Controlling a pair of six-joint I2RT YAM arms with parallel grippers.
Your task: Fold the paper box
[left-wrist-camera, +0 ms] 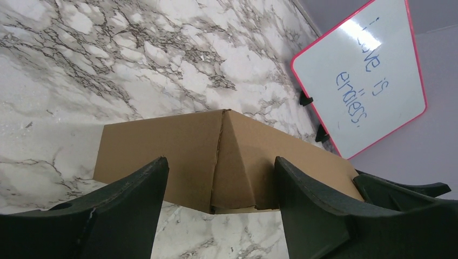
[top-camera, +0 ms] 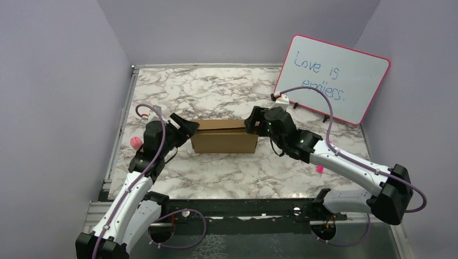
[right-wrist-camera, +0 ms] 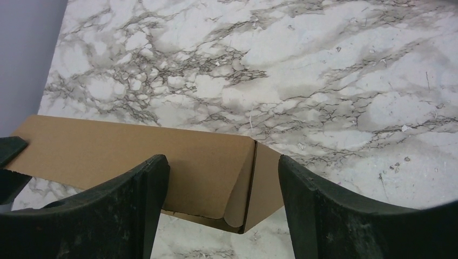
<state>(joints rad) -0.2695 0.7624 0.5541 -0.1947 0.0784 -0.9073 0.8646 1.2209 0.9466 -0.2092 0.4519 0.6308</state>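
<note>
A whiteboard [top-camera: 332, 78] with a pink rim leans on the wall at the upper right of the top view, well clear of the work. Purple cables loop over both arms. Grey walls close in the marble table [top-camera: 216, 86] on three sides.

The box [top-camera: 224, 137] sits slightly open near the centre of the table. It is plain brown, and its long axis runs left to right across the top view. One long side faces the arm bases.

The left gripper [left-wrist-camera: 220, 162] is at the box's left end and the right gripper [right-wrist-camera: 221, 157] at its right end, so both short ends are hemmed in. In each wrist view the dark fingers [left-wrist-camera: 124, 205] are spread wide, with a corner of the box showing between them. Both sets of jaws are released, gripping nothing. Whether a fingertip touches the cardboard, I cannot tell. In the left wrist view a seam runs down the near corner of the box.
</note>
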